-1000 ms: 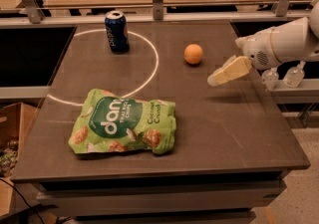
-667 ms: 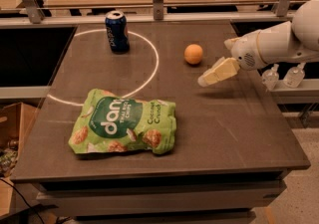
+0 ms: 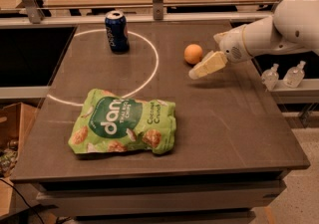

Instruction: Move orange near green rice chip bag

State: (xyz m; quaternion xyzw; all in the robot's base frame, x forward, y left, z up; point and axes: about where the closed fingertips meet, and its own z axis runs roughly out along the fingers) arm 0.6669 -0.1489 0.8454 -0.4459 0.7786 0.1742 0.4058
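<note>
Three items on worktop: orange right of centre, green rice chip bag well apart at front left, soda can at rear left. End effector just beside orange; open or closed, cannot tell.

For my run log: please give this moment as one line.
hand: above table, close by orange | orange: on table, not held, apart from bag | bag: flat, table front | step: orange not yet moved

round orange just beside gripper; green rice chip bag lying flat, well apart
</note>
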